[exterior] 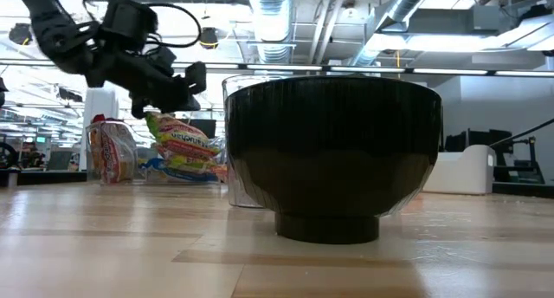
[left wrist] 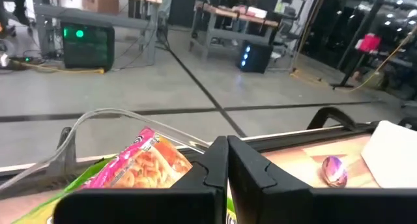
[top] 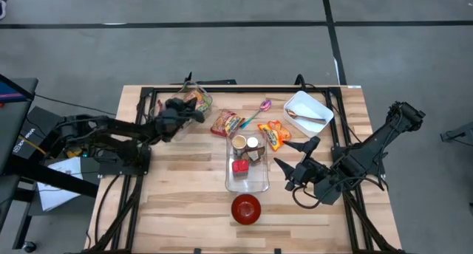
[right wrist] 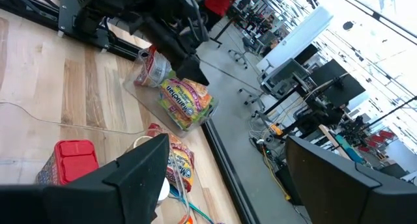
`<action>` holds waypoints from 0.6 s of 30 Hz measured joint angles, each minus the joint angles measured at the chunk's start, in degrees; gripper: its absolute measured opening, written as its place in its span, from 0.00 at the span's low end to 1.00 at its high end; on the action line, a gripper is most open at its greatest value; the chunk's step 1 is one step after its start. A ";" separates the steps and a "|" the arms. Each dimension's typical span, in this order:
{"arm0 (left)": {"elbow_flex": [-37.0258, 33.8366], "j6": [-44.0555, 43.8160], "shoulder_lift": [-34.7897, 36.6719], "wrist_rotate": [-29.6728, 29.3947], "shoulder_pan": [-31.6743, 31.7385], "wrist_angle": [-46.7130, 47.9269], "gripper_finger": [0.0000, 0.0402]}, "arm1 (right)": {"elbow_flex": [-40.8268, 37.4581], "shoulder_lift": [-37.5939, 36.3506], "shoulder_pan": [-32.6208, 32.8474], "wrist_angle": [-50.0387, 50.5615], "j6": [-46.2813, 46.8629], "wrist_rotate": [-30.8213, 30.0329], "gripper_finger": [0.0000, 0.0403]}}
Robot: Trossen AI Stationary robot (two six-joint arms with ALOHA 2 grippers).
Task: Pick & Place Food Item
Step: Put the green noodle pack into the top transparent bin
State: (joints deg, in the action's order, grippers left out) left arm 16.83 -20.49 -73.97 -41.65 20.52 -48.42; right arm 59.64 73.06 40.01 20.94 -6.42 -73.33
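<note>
At the upper left of the high view the left hand (top: 194,112) sits over the clear bin (top: 198,97) at the back edge of the tabletop (top: 185,202); its fingers are pressed fully together, and in the left wrist view they meet just beside the bright snack packet (left wrist: 140,164) lying in that bin; whether any of the wrapper is pinched between them cannot be told from these views, so the step in hand looks like the grasp of a food item, at the point of closing; the low view shows the same hand at the upper left of the frame, just above the packet.

Toward the middle of the high view lie a red snack bag (top: 226,123), a clear tray (top: 247,182) holding small food items, and a dark red bowl (top: 246,208) at the lower centre; an orange packet (top: 275,134) and a white dish (top: 307,111) sit to the right of centre.

At the lower right of the high view the right hand (top: 295,159) waits beside the clear tray with its fingers spread wide, holding nothing.

The next move would call for a slow lift of the left hand to check that the packet comes up with it; if it does, a carry rightward to a receiving container; if not, reopening and a lower bite on the wrapper.
</note>
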 joint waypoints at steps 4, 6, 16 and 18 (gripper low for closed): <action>1.76 -0.36 0.00 -0.59 0.19 3.39 0.00 | 0.02 0.00 0.00 0.01 0.00 -0.01 0.74; 1.76 -0.35 0.00 -1.02 0.19 3.70 0.00 | 0.02 0.00 0.00 0.01 0.00 0.01 0.74; 1.74 -3.61 0.00 2.53 4.50 10.50 0.00 | 0.02 0.00 0.00 0.01 0.00 0.01 0.74; 1.76 -4.01 0.00 3.83 5.22 10.79 0.00 | 0.02 0.00 0.00 0.01 0.00 -0.01 0.74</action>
State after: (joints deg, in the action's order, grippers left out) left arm 18.59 -24.50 -73.97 -37.82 25.74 -37.63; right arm 59.66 73.06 40.01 20.95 -6.42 -73.34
